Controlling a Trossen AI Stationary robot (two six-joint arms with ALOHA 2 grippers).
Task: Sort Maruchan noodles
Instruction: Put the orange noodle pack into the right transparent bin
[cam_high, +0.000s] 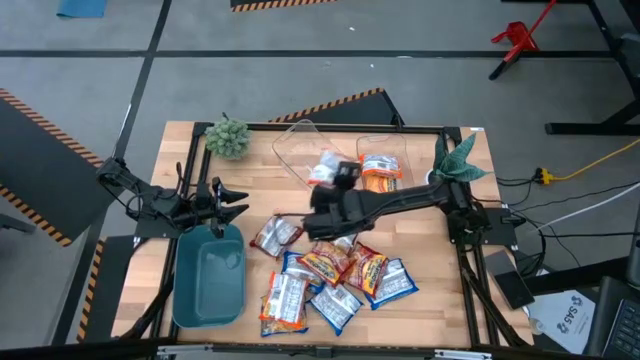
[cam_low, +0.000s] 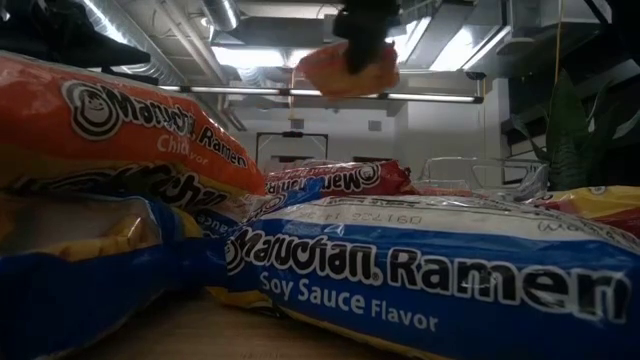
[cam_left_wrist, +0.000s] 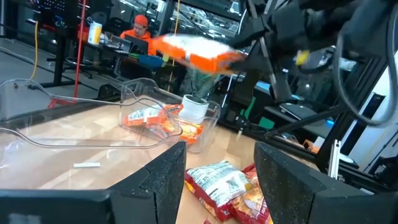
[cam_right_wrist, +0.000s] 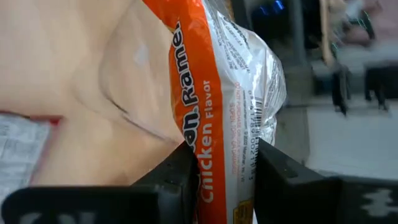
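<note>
Several Maruchan noodles packets lie in a loose pile on the wooden table's near middle; in the low view a blue soy-sauce packet and an orange one fill the front. My right gripper is shut on an orange chicken-flavor packet, high above the table's middle. An orange packet lies in the right clear bin. My left gripper waits open at the table's left, above a teal bin. My right gripper pinches the orange packet between its two fingers, one on each flat face, near one end. The fingers slant down from the table's right. The packet sticks out beyond them, lifted clear of the table and the pile.
Two clear bins stand at the far middle. A small green plant sits at the far left corner and a leafy one at the far right. Bare wood lies between the pile and the clear bins.
</note>
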